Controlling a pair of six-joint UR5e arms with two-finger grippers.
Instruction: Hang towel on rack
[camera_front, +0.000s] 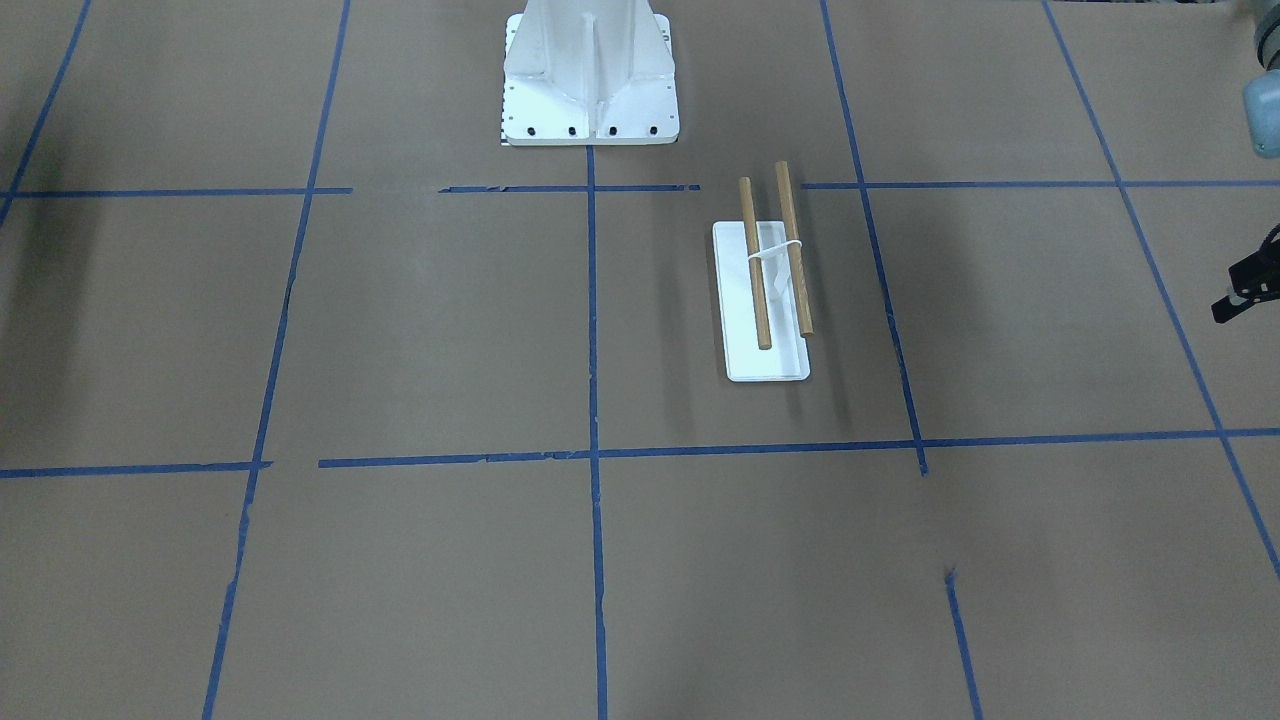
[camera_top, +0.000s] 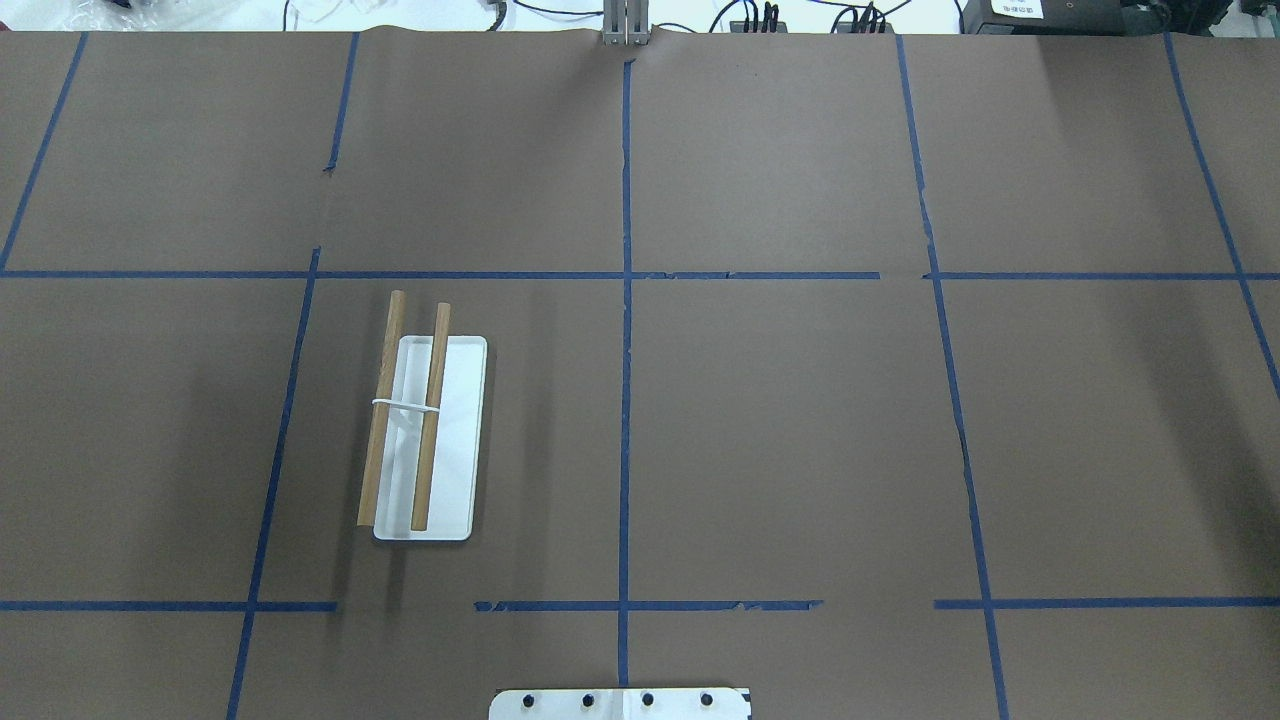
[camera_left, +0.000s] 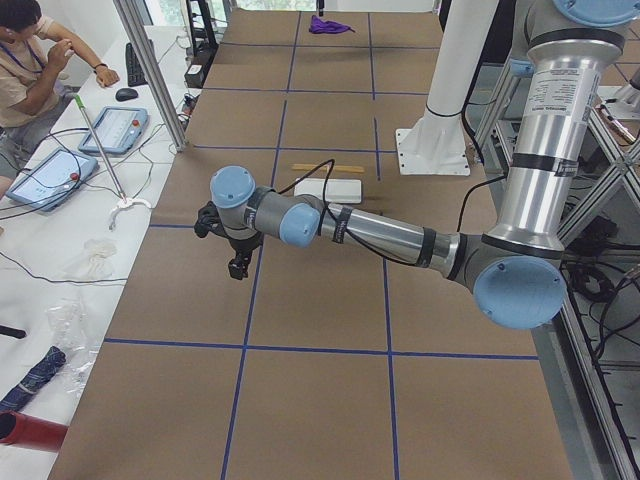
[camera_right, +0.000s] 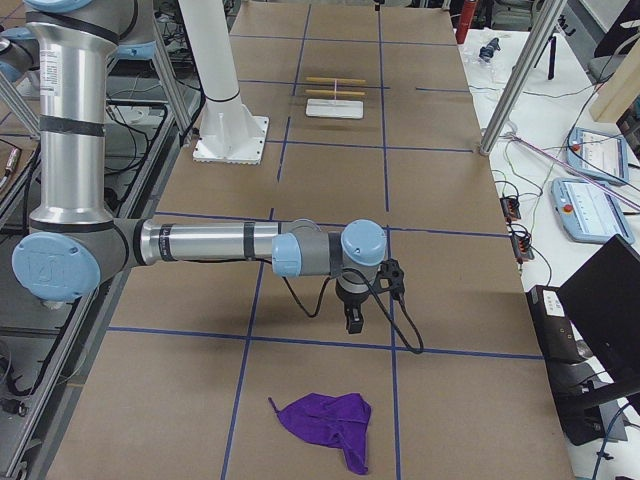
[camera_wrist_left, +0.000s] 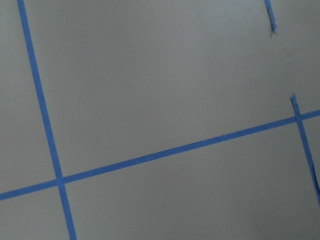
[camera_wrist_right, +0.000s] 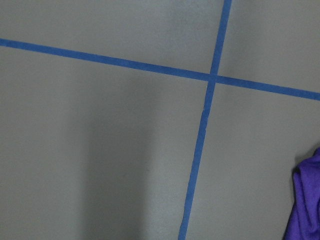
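Observation:
The rack (camera_front: 765, 290) stands on the brown table: two wooden rods joined by a white bracket over a flat white base. It also shows in the overhead view (camera_top: 425, 430) on the left half. The purple towel (camera_right: 325, 420) lies crumpled at the table's end on my right, and its edge shows in the right wrist view (camera_wrist_right: 305, 200). My right gripper (camera_right: 353, 325) hovers a little short of the towel, pointing down. My left gripper (camera_left: 238, 270) hangs above bare table near the left end, far from the rack. I cannot tell whether either is open or shut.
The white metal pedestal (camera_front: 590, 80) stands at the robot's side of the table, behind the rack. Blue tape lines grid the table. An operator (camera_left: 30, 60) sits beyond the table's far side beside tablets (camera_left: 110, 130) and cables.

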